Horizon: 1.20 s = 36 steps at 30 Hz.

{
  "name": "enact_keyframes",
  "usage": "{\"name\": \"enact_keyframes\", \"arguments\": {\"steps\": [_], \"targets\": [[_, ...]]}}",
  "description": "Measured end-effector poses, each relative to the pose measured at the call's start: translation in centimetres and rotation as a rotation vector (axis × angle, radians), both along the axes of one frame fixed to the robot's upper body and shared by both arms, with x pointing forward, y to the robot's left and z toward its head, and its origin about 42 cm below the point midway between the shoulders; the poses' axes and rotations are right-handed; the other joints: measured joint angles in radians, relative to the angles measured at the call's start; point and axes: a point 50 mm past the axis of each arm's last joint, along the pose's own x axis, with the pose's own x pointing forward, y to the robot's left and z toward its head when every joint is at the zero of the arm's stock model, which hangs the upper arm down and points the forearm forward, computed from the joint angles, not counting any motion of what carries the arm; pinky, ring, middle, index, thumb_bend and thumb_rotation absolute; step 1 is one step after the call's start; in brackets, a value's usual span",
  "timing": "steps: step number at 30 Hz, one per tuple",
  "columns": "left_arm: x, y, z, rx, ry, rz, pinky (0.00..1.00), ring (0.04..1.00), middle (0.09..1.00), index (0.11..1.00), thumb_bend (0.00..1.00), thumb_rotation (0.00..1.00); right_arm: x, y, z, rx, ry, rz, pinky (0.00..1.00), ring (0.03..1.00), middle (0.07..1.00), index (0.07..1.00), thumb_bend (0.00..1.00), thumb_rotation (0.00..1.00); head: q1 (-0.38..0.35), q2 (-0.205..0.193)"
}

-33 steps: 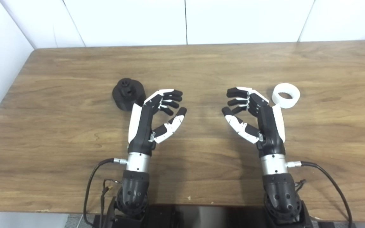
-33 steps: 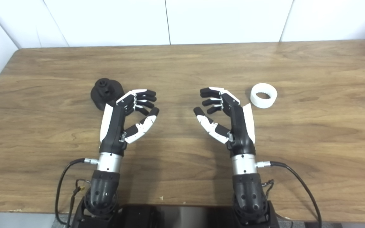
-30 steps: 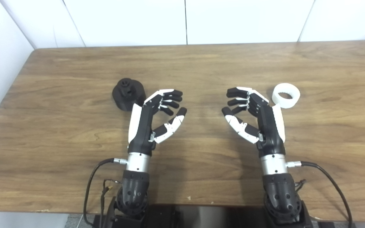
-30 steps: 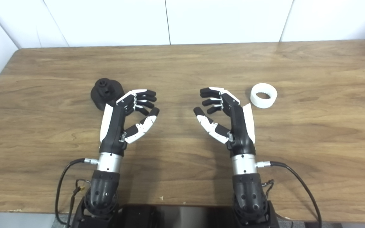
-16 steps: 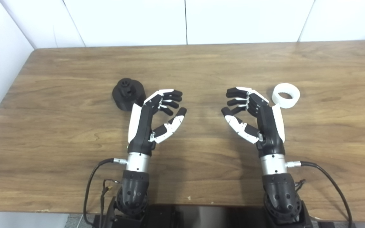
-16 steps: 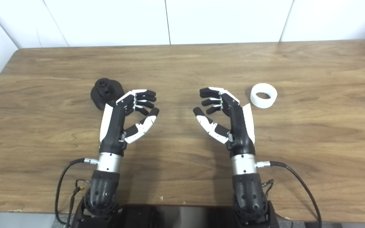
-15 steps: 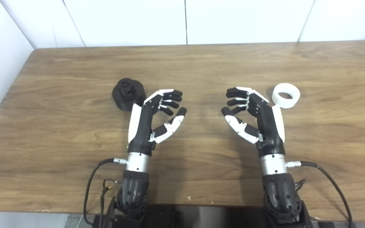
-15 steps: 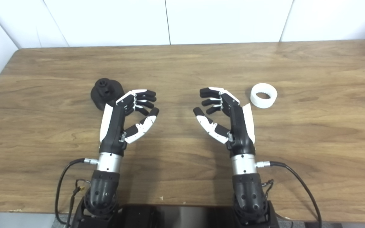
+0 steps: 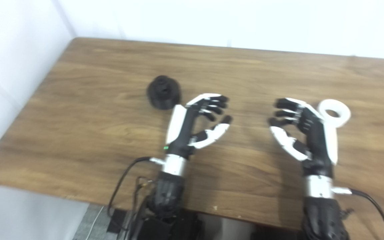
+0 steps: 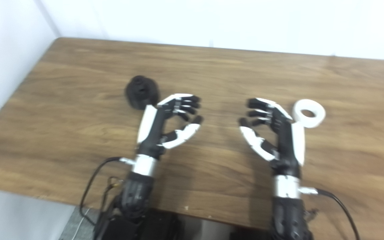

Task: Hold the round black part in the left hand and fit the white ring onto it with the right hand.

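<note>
Behind the right hand, white ring part-hidden.

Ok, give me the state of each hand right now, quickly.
Left hand: open, holding nothing, beside the round black part.
Right hand: open, holding nothing, beside the white ring.

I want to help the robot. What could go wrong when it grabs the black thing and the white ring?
The round black part sits beside the open left hand, so a sideways reach could knock it away. The white ring lies behind the open right hand, which could nudge it.
</note>
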Motion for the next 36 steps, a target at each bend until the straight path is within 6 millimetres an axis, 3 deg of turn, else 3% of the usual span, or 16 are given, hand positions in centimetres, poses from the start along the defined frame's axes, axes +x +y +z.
{"name": "enact_keyframes", "arguments": {"steps": [13,18,21,25,36], "targets": [[0.1,0.4,0.0,0.024,-0.011,0.011,0.48,0.610,0.672,0.641,0.47,0.27,0.1,0.0,-0.5,-0.003,0.002,0.014,0.50,0.613,0.671,0.652,0.52,0.22,0.005,-0.012],[0.6,2.2,0.5,0.176,-0.061,0.043,0.59,0.691,0.718,0.680,0.49,0.29,0.1,0.0,-0.7,-0.004,0.008,0.017,0.50,0.608,0.668,0.654,0.52,0.21,0.000,-0.014],[1.0,3.8,2.2,0.255,-0.103,0.089,0.62,0.716,0.738,0.693,0.51,0.29,0.1,0.0,-0.7,-0.005,0.008,0.018,0.49,0.605,0.667,0.654,0.52,0.21,0.002,-0.014],[1.5,4.8,3.6,0.316,-0.115,0.118,0.61,0.725,0.753,0.699,0.53,0.29,0.1,0.0,-0.7,-0.005,0.008,0.017,0.49,0.605,0.666,0.654,0.51,0.20,0.000,-0.014],[3.0,8.0,4.7,0.466,-0.095,0.224,0.63,0.798,0.835,0.723,0.60,0.35,0.1,-0.1,-0.7,-0.005,0.004,0.014,0.50,0.608,0.666,0.655,0.51,0.22,0.000,-0.011]]}}
